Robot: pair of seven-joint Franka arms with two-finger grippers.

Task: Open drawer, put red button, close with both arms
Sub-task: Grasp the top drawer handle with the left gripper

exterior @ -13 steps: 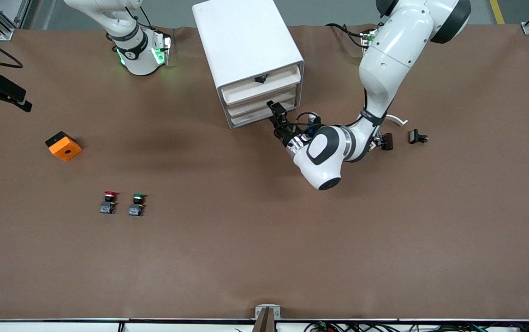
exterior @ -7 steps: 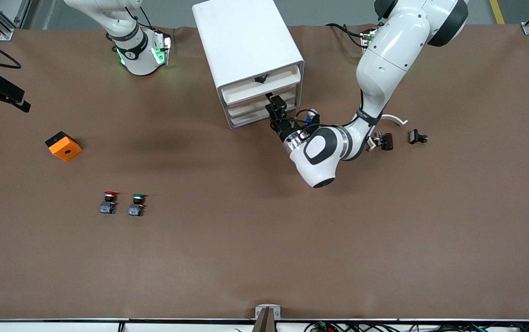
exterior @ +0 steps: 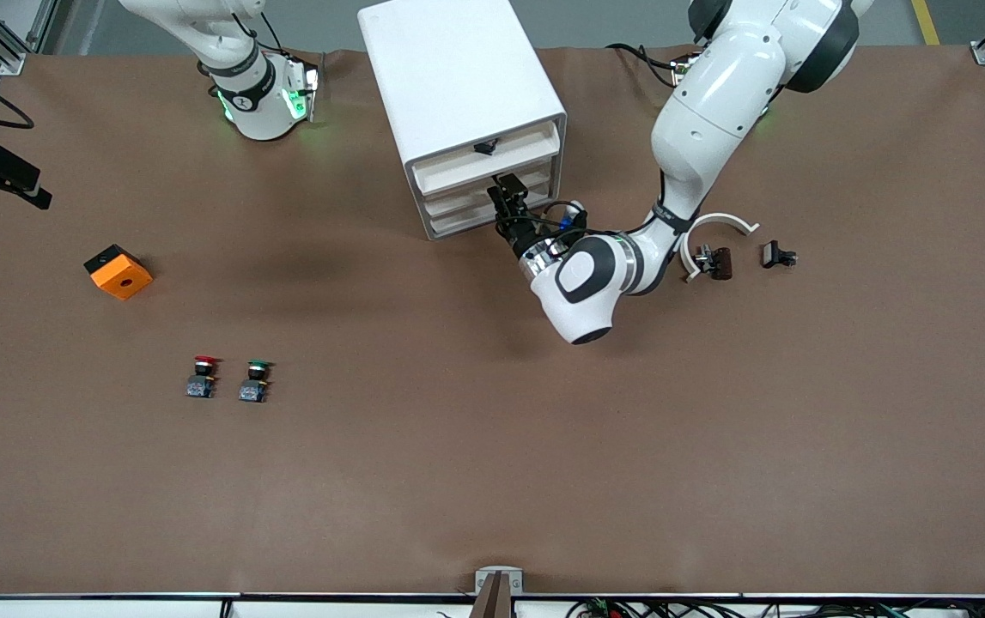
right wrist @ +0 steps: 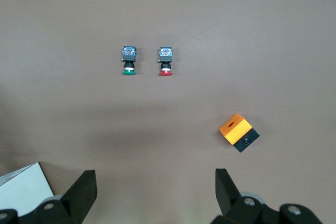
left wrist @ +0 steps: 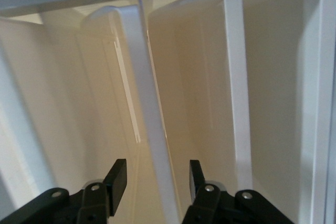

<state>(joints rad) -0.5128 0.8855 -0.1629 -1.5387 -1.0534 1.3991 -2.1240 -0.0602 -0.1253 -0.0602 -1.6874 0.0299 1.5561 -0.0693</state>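
Observation:
The white three-drawer cabinet (exterior: 458, 77) stands between the arm bases, all drawers shut. My left gripper (exterior: 505, 190) is open at the front of the second drawer (exterior: 458, 202). In the left wrist view (left wrist: 157, 174) its fingers (left wrist: 116, 178) stand either side of a white drawer rim (left wrist: 152, 114) without closing on it. The red button (exterior: 203, 374) stands on the table toward the right arm's end, beside the green button (exterior: 256, 379). My right gripper (right wrist: 156, 187) is open and empty, high over the table; its view shows the red button (right wrist: 166, 60) and green button (right wrist: 128, 60). It is at the left edge of the front view.
An orange block (exterior: 118, 271) lies farther from the camera than the buttons, also in the right wrist view (right wrist: 239, 132). A white curved piece (exterior: 720, 223) and two small black parts (exterior: 714, 260) (exterior: 777, 255) lie by the left arm. A black clip (exterior: 485, 148) sits on the top drawer.
My left arm has moved toward the cabinet, bringing its open gripper up to the second drawer's front. The buttons and the right arm have not moved.

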